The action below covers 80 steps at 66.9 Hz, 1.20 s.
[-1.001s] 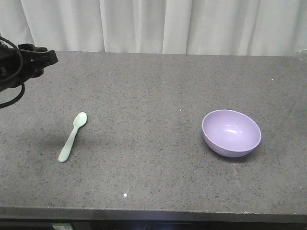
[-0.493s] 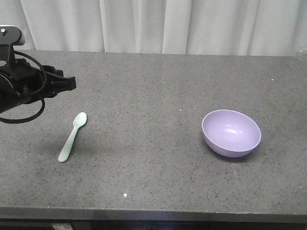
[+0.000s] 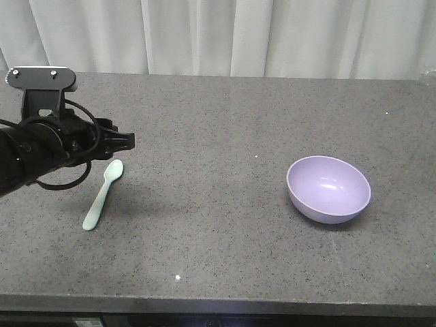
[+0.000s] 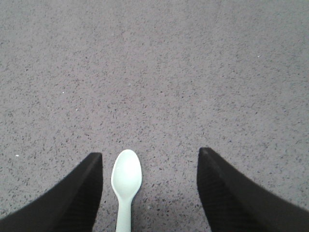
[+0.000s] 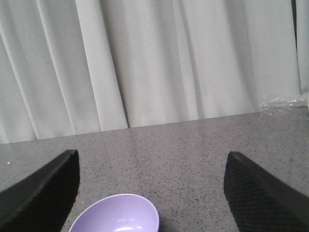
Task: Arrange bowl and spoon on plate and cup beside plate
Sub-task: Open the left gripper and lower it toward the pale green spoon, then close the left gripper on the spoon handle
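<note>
Now, closest to the front edge of the speckled grey stone tabletop [image 3: 225, 272], on its left side, lies the small mint-green plastic spoon [image 3: 103, 193]. It is flat, with the handle toward the front edge and the scoop toward the back. At much the same depth on the right side sits the deep lavender plastic bowl [image 3: 329, 189], upright and empty, well apart from the spoon.

Just behind and above the scoop hangs the left gripper [image 4: 149, 159], jaws spread wide and holding nothing. In its wrist view the scoop lies between the two fingers (nearer one of them than the other), so it looks lined up for a pinch on the spoon, though not quite centred.

The right gripper [image 5: 150, 159] is likewise released and empty, with the bowl's rim at the bottom of its view, probably so it can take the bowl.

Along the back edge hangs a white pleated curtain [image 3: 231, 34]. Neither plate nor cup is in view.
</note>
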Motion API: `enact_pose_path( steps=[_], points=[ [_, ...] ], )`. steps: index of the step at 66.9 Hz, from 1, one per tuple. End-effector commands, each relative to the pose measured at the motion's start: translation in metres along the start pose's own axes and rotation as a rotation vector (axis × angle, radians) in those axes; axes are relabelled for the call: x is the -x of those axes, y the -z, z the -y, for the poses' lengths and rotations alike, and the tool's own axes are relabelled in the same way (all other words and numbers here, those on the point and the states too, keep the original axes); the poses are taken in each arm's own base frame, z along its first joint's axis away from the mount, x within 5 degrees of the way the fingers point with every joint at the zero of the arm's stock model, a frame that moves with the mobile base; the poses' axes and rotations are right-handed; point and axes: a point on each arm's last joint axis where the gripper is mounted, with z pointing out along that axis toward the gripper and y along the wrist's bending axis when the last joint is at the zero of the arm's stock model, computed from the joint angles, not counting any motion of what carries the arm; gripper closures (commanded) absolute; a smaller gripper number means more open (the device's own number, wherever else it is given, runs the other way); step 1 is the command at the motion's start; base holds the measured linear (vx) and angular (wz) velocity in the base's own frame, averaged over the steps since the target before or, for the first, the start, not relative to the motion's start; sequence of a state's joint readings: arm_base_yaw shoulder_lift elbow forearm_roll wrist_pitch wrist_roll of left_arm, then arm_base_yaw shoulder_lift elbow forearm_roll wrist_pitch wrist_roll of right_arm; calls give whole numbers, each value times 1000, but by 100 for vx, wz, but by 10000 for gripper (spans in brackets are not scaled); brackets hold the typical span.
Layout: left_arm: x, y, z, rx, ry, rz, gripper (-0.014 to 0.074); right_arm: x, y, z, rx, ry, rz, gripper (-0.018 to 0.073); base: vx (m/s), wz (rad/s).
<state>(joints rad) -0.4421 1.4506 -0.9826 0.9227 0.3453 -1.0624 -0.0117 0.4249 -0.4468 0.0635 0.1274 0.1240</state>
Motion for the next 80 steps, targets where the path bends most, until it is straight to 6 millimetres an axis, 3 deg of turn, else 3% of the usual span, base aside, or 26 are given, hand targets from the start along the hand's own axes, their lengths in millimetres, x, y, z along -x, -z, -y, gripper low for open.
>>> enact_pose_path(
  steps=[1, 13, 49, 80],
  points=[
    [10, 2, 3, -21, 9, 35, 159, 16, 0, -3, 12, 12, 91, -25, 0, 0],
    [-3, -16, 4, 12, -12, -43, 159, 16, 0, -3, 12, 12, 91, -25, 0, 0],
    [-23, -41, 6, 40, -35, -141, 160, 16, 0, -3, 12, 12, 91, -25, 0, 0],
    [-32, -60, -5, 63, -23, -180, 160, 16, 0, -3, 12, 12, 91, -25, 0, 0]
  ],
)
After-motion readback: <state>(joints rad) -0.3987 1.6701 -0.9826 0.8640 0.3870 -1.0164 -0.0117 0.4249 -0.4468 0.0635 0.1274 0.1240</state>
